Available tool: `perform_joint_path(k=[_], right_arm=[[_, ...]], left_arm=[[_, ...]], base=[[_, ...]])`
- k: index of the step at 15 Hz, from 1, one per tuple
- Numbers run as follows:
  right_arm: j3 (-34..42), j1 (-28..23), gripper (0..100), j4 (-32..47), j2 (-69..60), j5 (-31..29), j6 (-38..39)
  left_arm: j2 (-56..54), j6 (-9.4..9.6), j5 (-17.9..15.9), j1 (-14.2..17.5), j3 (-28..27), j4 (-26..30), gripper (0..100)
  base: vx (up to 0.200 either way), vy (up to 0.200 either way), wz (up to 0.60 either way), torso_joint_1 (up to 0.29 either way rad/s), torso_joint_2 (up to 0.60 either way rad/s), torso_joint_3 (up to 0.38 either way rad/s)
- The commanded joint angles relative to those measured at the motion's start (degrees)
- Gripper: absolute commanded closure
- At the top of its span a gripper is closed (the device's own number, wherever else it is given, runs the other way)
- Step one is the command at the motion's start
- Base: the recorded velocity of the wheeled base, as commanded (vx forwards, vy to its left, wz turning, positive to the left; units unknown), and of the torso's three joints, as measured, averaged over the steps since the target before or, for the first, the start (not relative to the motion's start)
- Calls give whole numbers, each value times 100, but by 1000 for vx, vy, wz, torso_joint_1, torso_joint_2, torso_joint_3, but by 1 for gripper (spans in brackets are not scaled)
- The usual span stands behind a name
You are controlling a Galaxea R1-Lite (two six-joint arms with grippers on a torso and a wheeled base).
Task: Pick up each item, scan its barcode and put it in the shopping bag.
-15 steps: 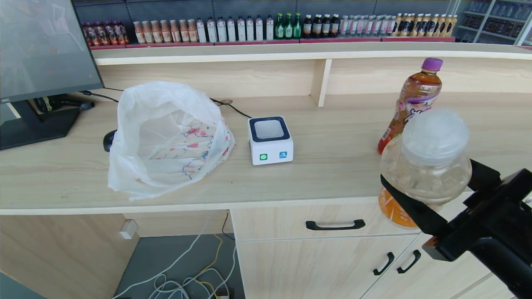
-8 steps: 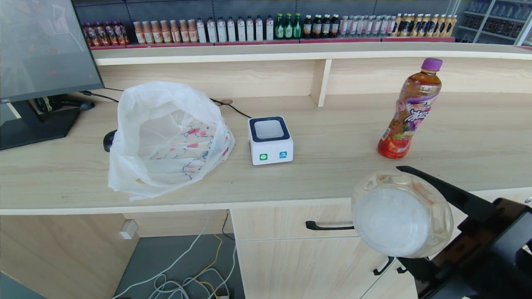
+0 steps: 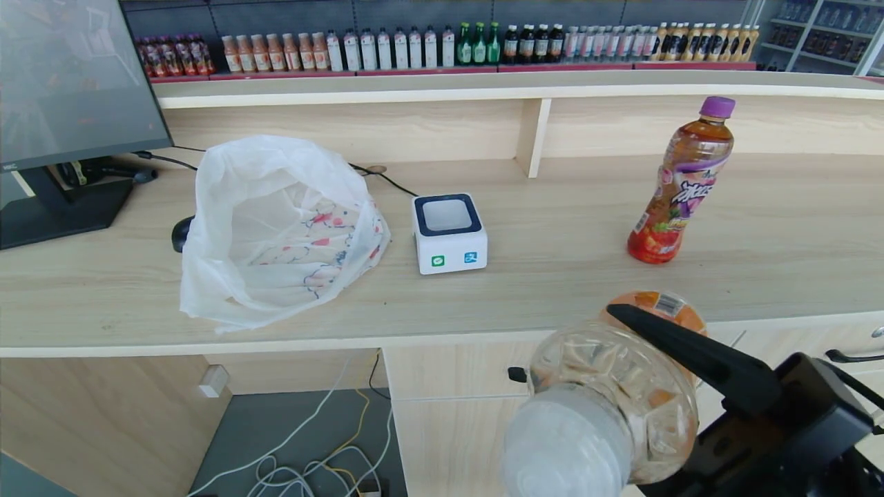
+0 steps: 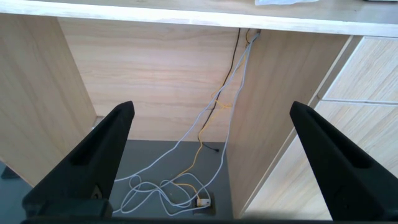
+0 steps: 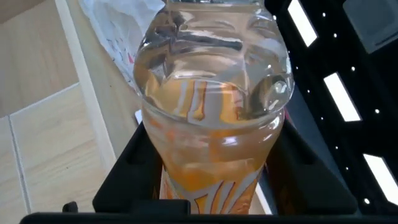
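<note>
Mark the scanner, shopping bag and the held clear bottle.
scanner (image 3: 447,215), head view, on its top window.
shopping bag (image 3: 276,228), head view, on the inner wall inside its open mouth.
clear bottle (image 3: 615,386), head view, on its ribbed body.

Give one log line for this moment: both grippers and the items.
right gripper: shut on tilted clear jar | left gripper: open, below counter | tea bottle: upright on counter | bag: open

The right gripper (image 3: 632,397) has tipped the jar (image 3: 601,407) over and carried it down, away from the tea bottle (image 3: 680,181).
</note>
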Motion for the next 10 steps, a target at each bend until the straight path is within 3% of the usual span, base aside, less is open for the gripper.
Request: perform_joint_path(k=[1,5,10], right_arm=[[-79,230,100,3,149,14,-251],[-210,625,100,3,114,49,-840],[-369,634,100,3,114,840,-1420]], left_arm=[[-2,-1,1,4,0,-4,0],[-2,-1,1,4,0,-4,0],[-2,-1,1,4,0,-4,0]], base=[[0,0,0,0,0,0],[0,0,0,0,0,0],[0,0,0,0,0,0]])
